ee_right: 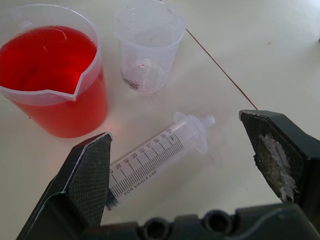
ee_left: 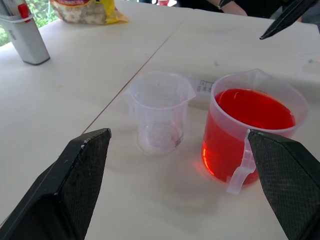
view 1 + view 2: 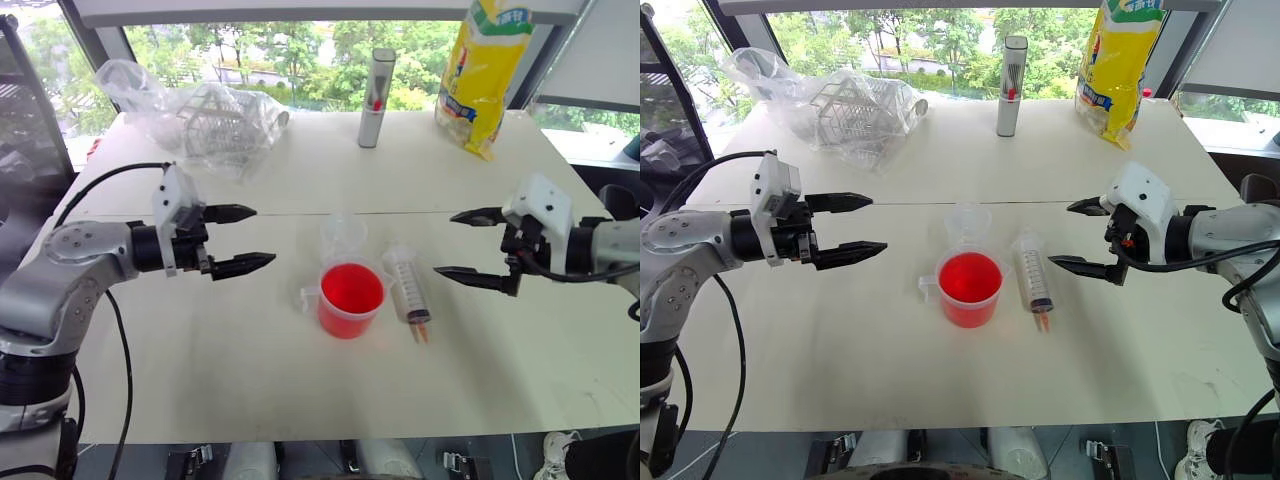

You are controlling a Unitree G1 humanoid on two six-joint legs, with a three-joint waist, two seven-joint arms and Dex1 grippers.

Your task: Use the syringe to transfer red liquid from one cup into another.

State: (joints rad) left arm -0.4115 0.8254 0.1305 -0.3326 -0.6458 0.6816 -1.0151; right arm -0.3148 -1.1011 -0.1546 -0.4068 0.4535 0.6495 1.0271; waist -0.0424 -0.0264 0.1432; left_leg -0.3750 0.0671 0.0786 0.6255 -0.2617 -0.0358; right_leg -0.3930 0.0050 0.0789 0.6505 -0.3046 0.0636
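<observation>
The syringe (image 3: 409,288) is lying flat on the tabletop (image 3: 250,380), just beside the big cup (image 3: 350,298) on the robot's right. Nothing is holding it. Its orange tip is pointed toward the robot, and no red can be seen inside it, so it looks as if no liquid has been drawn up yet.

The big cup is nearly full of the red liquid (image 3: 351,290). The small cup (image 3: 342,235) is stood just behind it, farther from the robot, and looks empty. The two cups are kept close together, likely so the filled syringe needs to be carried only a short way.

The left end effector (image 3: 243,239) is held wide open in the air, to the left of the cups, with nothing in it. The right end effector (image 3: 466,243) is also held wide open and empty, near the syringe but not touching it. It is aimed toward the syringe, so it is probably the one meant to pick it up.
</observation>
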